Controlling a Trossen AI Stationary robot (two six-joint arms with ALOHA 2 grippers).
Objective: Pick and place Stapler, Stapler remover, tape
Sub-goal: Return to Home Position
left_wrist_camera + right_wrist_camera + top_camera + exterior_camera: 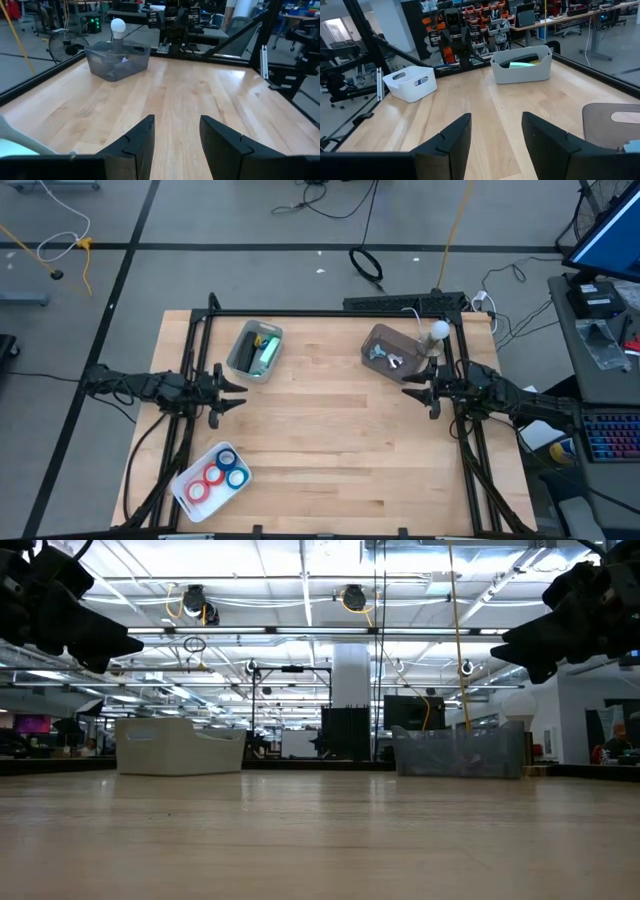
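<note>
Several tape rolls, red and blue rings with pale centres (214, 472), lie in a white bin (192, 496) near the table's near left corner. A pale bin (244, 352) at the far left holds a green stapler (266, 353) and a dark one. A grey translucent bin (378, 342) at the far right holds small metal staple removers (385, 357). My left gripper (238, 393) hovers open over the table's left side. My right gripper (410, 387) hovers open over the right side. Both touch nothing.
A white bulb-shaped object (438, 332) stands at the grey bin's right edge. A black frame (330, 310) borders the table. Bare wood (330, 440) spans the middle between the two arms. Desks and cables lie beyond the table.
</note>
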